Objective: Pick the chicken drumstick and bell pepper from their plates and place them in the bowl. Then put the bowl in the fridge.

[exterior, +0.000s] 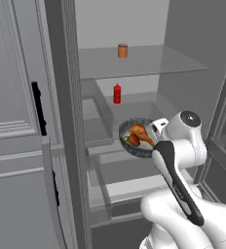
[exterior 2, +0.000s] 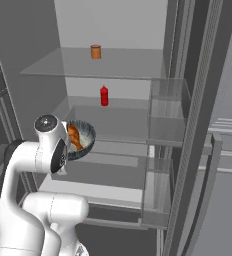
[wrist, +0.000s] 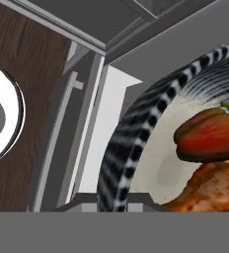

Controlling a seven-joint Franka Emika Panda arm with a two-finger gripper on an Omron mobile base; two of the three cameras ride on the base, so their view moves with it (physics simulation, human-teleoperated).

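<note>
The grey speckled bowl point(exterior: 124, 130) point(exterior 2: 89, 136) hangs tilted in front of the open fridge point(exterior: 134, 63) point(exterior 2: 118, 62), at the height of its middle shelf. My gripper point(exterior: 155, 129) point(wrist: 112, 201) is shut on the bowl's rim point(wrist: 120, 148). Inside the bowl lie the orange-brown chicken drumstick point(exterior: 140, 132) point(exterior 2: 74, 136) point(wrist: 212, 187) and the red bell pepper point(exterior: 133, 140) point(wrist: 210, 136), touching each other. The plates are out of view.
An orange can point(exterior: 122, 50) point(exterior 2: 95, 51) stands on the upper glass shelf and a red bottle point(exterior: 117, 93) point(exterior 2: 104, 95) on the shelf below. Door bins point(exterior: 98, 121) point(exterior 2: 163, 107) flank the opening. A closed panelled door point(exterior: 15, 97) lies to the left.
</note>
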